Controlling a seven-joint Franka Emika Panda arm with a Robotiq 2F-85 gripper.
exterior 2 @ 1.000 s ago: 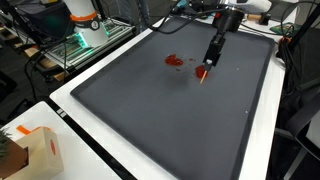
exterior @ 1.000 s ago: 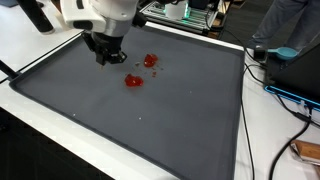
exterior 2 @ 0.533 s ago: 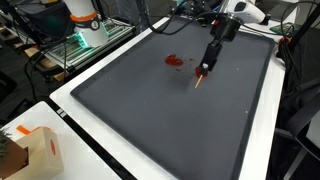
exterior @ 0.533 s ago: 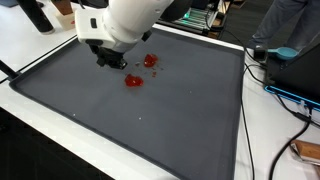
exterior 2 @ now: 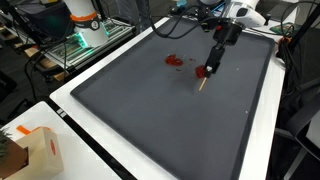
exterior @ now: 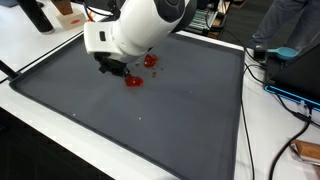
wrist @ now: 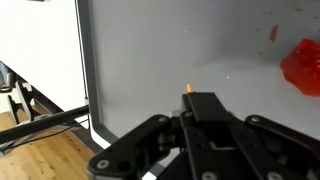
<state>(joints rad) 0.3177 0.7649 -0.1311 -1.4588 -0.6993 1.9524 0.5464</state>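
My gripper (exterior 2: pixel 210 68) hangs low over a dark grey mat (exterior 2: pixel 150 120), shut on a thin orange stick (exterior 2: pixel 203 85) that points down at the mat. In the wrist view only the orange tip (wrist: pixel 187 88) shows beyond the closed black fingers (wrist: pixel 205 108). Two red pieces lie on the mat: one (exterior: pixel 133 81) right beside the gripper (exterior: pixel 114 68), another (exterior: pixel 150 60) a little farther back. The wrist view has a red piece (wrist: pixel 303 68) at its right edge. The white arm body hides most of the gripper in an exterior view.
The mat has a raised black rim (exterior: pixel 60 110) and lies on a white table (wrist: pixel 40 60). A cardboard box (exterior 2: pixel 30 150) stands at a table corner. A person (exterior: pixel 285 30) and cables (exterior: pixel 290 100) are beside the table. Equipment racks (exterior 2: pixel 85 40) stand behind.
The arm has swung and tilted over the mat, its white body now leaning behind the red pieces. The gripper stays shut on the stick, whose tip shifted slightly.
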